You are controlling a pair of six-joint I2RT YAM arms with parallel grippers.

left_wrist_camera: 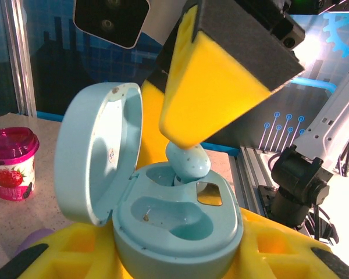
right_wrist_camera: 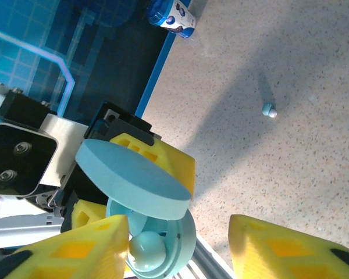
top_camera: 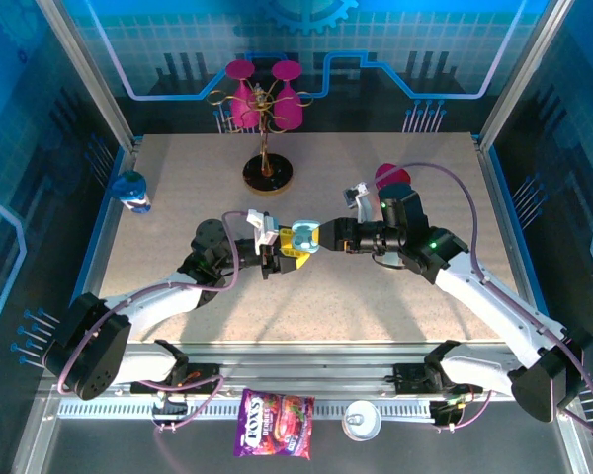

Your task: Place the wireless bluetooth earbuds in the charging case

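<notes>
Two yellow foam-padded pincers: left gripper [top_camera: 295, 247] clenched on glossy pale-blue pebble-shaped plastic charging case [left_wrist_camera: 180, 232]; right gripper [right_wrist_camera: 177, 244] released beside speckled pale-blue earbud [left_wrist_camera: 188, 161] standing in moulded well.

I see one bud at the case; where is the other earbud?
The other earbud lies loose on the table, upper right in the right wrist view, apart from the charging case, below and right of the blue cup.

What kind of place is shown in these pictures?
Probably a robot test cell: left arm and right arm bolted at a speckled table, aluminium frame posts, blue printed wall panels.
</notes>
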